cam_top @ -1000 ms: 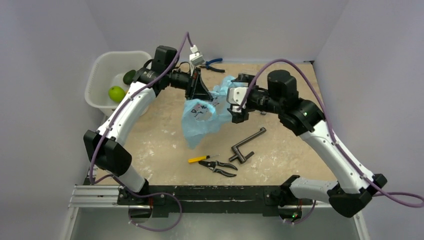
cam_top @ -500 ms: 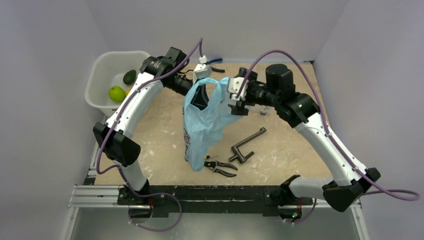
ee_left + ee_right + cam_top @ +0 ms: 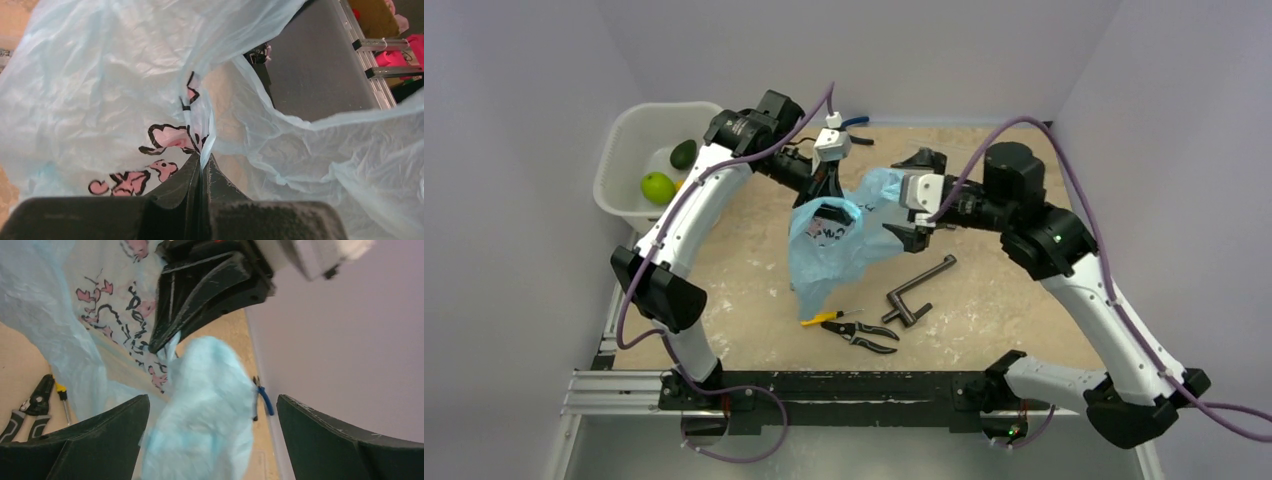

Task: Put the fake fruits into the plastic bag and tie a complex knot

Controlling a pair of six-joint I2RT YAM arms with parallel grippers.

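— Above the table (image 3: 744, 270), who holds that thin, crinkly light-blue plastic bag (image 3: 824, 255)?
— Left gripper (image 3: 829, 192), pinched tight on its rim; right gripper (image 3: 908, 197) gapes wide around a loose fold, seemingly untouched.
— And that white plastic tub (image 3: 619, 140)?
— Bright green round fruit (image 3: 658, 186), dark green oval fruit (image 3: 683, 153) inside.

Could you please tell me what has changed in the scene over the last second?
The left gripper, shut on the plastic bag, moved it slightly sideways at about the same height, as the bag swung out long, then back; it is bunched low again. The right gripper drifted slightly right, open throughout, bag film between its fingers. The bright green fruit and the dark green fruit in the white tub, and the pliers, stayed put.
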